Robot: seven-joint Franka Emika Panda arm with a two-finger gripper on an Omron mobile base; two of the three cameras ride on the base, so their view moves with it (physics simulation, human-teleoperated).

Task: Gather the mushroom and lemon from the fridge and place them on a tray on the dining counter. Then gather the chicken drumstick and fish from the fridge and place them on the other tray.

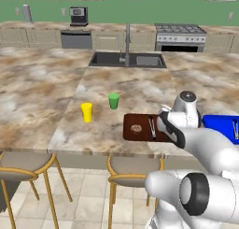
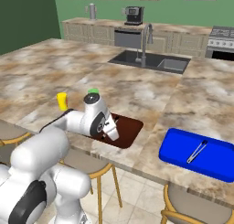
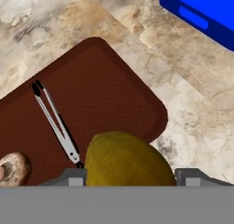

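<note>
Lemon [image 3: 129, 159]: sat at the bottom centre of the hand view, between the gripper's [image 3: 130, 175] two finger tips, above the near right corner of the brown tray [image 3: 100, 81].
Gripper: was closed on the lemon at a middling width and hung over the brown tray, right of centre in the left base view [image 1: 164, 125] and lower centre in the right base view [image 2: 111, 131].
Mushroom: lay on the brown tray, at the lower left of the hand view [image 3: 13, 169] and left of centre on that tray in the left base view [image 1: 136, 128].
Tongs [image 3: 55, 122]: lay on the brown tray, between the mushroom and the lemon.
Blue tray [image 2: 199, 153]: stood on the table [image 2: 137, 88] at the lower right of the right base view, carrying only its own tongs [image 2: 197, 152].
Done, by my reading: mushroom delivered; lemon brought over its tray but not yet released.
Left, by my reading: setting the lemon down, then fetching the chicken drumstick and fish for the blue tray.
Bystanders: a yellow cup [image 1: 87, 112] and a green cup [image 1: 113, 101] stood left of the brown tray in the left base view.
</note>
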